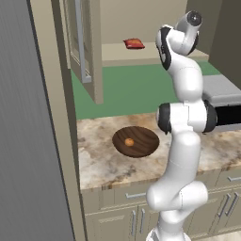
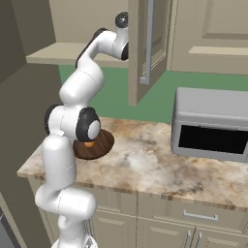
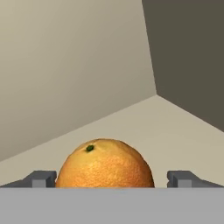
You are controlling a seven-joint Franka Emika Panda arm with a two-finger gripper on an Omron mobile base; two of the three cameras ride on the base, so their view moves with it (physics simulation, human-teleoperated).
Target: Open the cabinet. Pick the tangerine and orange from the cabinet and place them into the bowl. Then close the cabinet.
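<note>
Inside the open cabinet [image 1: 87, 47], my tool [image 3: 111, 179] sits with its fingertips [image 3: 41, 178] spread wide to either side of the orange [image 3: 105, 164]. The fruit rests on the cabinet's pale shelf [image 3: 175, 131], near the back corner where a light wall meets a darker one, its small green stem scar turned up and slightly left. Each fingertip stands just beside the fruit; from the hand view I cannot tell whether either one touches the peel.

From the base cameras, I see the arm [image 1: 181, 94] reaching up from the front of the worktop [image 1: 99, 162] into the cabinet, its hand hidden behind the swung-out door [image 2: 145, 48] with its long silver bar handle [image 2: 148, 41]. Below, the dark wooden bowl [image 1: 135, 141] sits on the marbled worktop near its left end, and a small orange fruit, the tangerine [image 1: 129, 141], lies in it left of centre. A grey microwave [image 2: 213, 123] stands on the worktop to the right, well apart from the bowl. A red packet [image 1: 134, 43] lies on the open cabinet's shelf, above the green back wall.
</note>
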